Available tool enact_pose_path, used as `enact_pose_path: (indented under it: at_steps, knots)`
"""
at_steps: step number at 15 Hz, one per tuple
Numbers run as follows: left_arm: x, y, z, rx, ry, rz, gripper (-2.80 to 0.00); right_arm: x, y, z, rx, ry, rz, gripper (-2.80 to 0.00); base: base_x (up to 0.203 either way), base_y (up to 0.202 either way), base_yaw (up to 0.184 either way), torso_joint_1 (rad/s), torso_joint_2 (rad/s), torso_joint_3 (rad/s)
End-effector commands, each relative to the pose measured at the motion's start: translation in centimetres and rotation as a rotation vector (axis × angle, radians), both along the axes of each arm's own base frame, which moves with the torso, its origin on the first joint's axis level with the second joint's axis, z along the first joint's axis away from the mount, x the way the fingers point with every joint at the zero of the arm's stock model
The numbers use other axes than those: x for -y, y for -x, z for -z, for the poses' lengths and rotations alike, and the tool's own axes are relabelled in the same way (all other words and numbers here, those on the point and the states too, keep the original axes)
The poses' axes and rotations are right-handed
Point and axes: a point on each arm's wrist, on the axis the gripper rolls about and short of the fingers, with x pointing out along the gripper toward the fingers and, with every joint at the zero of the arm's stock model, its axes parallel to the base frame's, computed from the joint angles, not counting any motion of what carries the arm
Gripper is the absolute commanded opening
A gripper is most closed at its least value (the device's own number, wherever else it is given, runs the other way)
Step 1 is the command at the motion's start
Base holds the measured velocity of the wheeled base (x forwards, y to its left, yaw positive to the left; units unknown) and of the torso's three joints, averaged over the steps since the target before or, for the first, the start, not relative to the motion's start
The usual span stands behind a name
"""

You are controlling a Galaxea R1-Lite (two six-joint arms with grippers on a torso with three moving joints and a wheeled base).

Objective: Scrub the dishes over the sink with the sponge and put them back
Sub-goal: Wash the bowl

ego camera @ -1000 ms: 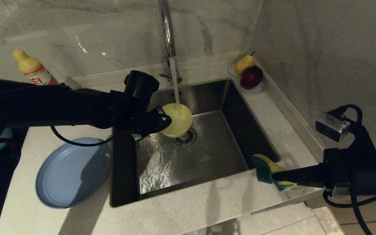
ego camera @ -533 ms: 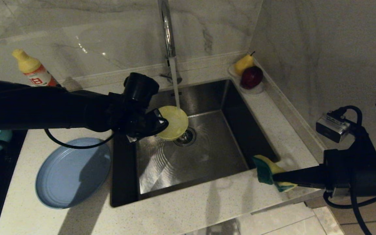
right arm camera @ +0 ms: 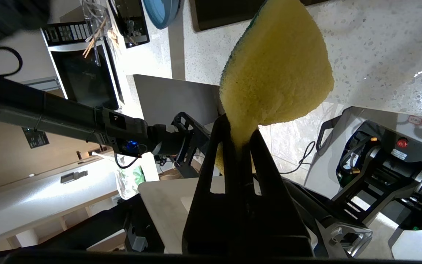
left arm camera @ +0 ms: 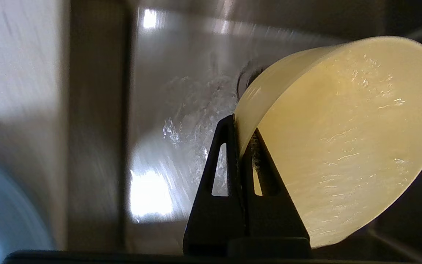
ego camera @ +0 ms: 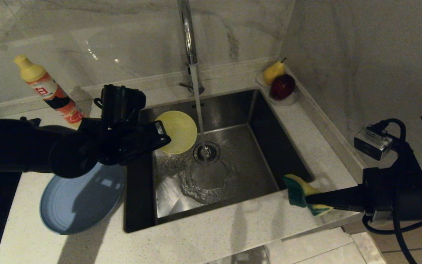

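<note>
Left hand is clamped on the rim of the yellow bowl, its two dark fingers pinching the wall from either side, and it holds the bowl tipped on edge over the left part of the sink, with the wet inside of the bowl showing in the left wrist view. Just beside the bowl, a stream of water falls from the chrome tap and strikes the basin floor near the round drain strainer, where it spreads in ripples; the stream passes clear of the bowl's right edge. To the left of the sink the pale blue plate lies flat on the speckled worktop, partly under the left arm, and behind it a yellow-capped detergent bottle leans near the marble wall. Right hand hovers over the sink's front right corner, squeezed shut on the sponge, whose yellow side and green scouring side both show. In the far right corner a yellow pear and a dark red apple sit together in a small clear dish.
</note>
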Motion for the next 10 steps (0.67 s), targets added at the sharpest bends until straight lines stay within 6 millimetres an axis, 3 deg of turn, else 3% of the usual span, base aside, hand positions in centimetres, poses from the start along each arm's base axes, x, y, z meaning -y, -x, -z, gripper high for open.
enact_pose_path:
  at_steps: [1, 5, 10]
  knots:
    - [-1.0, 1.3, -0.5, 0.227, -0.043, 0.018, -2.8, -0.1, -0.1, 0.0, -0.003, -0.004, -0.004, -2.8, 0.0, 0.0, 0.0, 0.0, 0.0, 0.0]
    - [-2.0, 2.3, 0.2, 0.397, -0.13, 0.017, -2.8, -0.1, -0.1, -0.1, -0.003, -0.004, -0.004, -2.8, 0.0, 0.0, 0.0, 0.0, 0.0, 0.0]
    - [-2.3, 3.2, -0.3, 0.571, -0.222, 0.013, -2.8, -0.5, -0.6, 0.2, -0.008, -0.001, -0.016, -2.8, 0.0, 0.0, 0.0, 0.0, 0.0, 0.0]
